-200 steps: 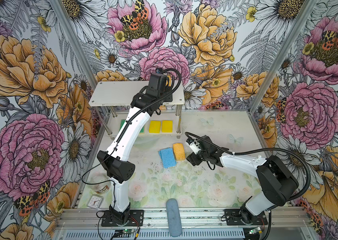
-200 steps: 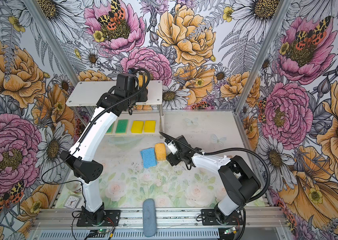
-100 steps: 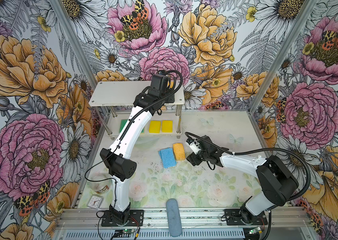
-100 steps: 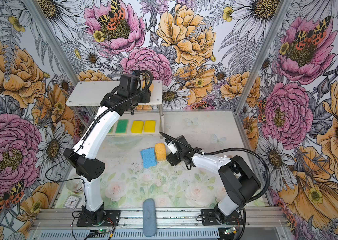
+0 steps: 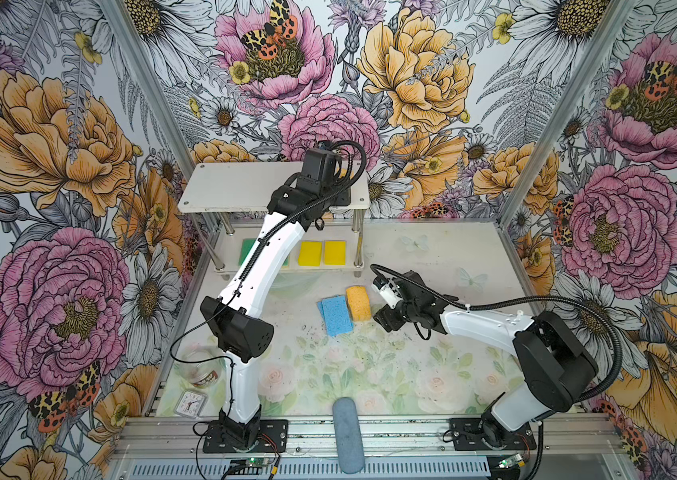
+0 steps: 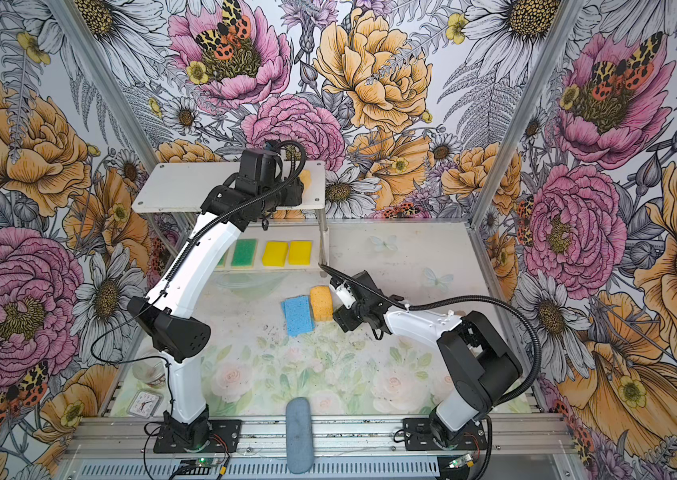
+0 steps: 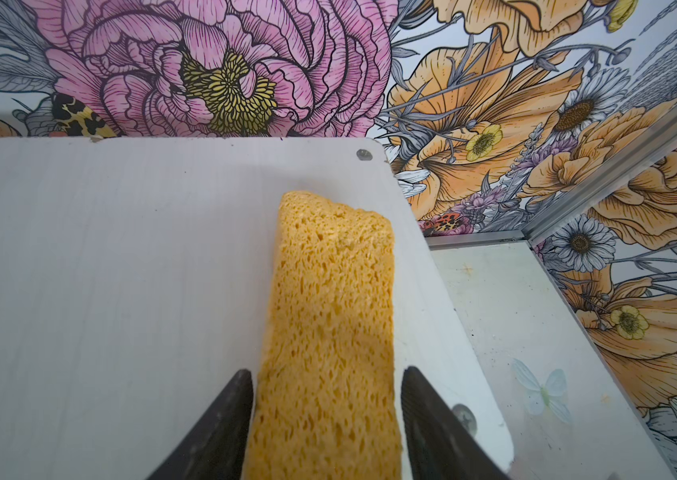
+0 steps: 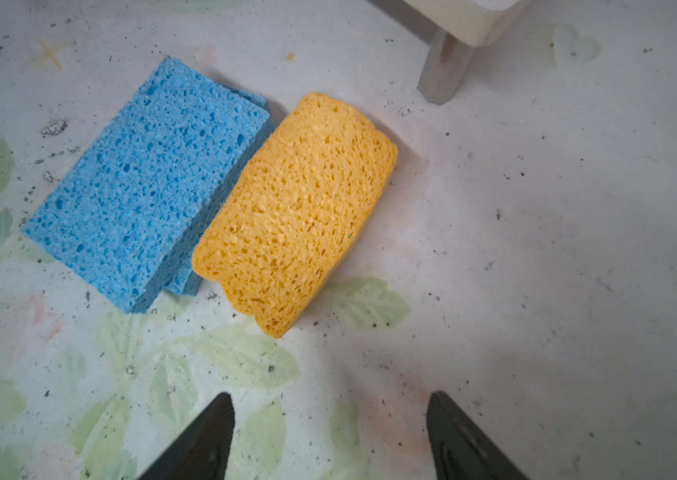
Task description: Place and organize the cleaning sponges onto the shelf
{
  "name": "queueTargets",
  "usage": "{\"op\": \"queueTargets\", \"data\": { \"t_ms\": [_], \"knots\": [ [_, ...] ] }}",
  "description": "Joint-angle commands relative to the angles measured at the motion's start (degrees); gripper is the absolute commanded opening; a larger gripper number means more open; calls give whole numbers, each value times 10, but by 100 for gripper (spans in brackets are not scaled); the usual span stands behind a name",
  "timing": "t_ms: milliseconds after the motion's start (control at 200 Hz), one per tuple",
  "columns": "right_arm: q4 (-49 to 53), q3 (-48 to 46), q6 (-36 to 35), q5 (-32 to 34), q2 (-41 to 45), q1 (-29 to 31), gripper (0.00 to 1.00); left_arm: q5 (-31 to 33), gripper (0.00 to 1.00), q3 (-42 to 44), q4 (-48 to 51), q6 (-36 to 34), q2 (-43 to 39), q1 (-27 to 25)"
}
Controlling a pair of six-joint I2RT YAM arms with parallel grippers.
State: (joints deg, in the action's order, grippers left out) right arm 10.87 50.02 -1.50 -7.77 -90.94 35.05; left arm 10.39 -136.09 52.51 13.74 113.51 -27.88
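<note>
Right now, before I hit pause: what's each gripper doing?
Left gripper: open, fingers just clear of the orange sponge on the shelf.
Right gripper: open, empty.

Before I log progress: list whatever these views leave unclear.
Left gripper: fingertips hidden by its own body in both top views; the left wrist view leaves unclear whether it grips the orange sponge.
Green sponges: the left arm covers part of the pair in both top views.
Lower blue sponge: right wrist view, only edges show under the top blue sponge.
</note>
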Motion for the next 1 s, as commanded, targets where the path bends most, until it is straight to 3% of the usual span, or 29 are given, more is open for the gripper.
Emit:
{"op": "queueTargets", "data": {
  "t_ms": [0,340,651,996],
  "knots": [
    [-12,0,4,8,3,-1,76,-12,59,-8,-6,14,8,0],
    [-12,-4,4,11,6,-1,76,12,57,0,-6,16,14,-11],
    [-12,-8,4,16,9,-1,75,79,55,5,-7,35,18,-22],
    [-12,-10,5,15,9,-1,75,85,55,4,-6,50,28,-16]
  ]
}}
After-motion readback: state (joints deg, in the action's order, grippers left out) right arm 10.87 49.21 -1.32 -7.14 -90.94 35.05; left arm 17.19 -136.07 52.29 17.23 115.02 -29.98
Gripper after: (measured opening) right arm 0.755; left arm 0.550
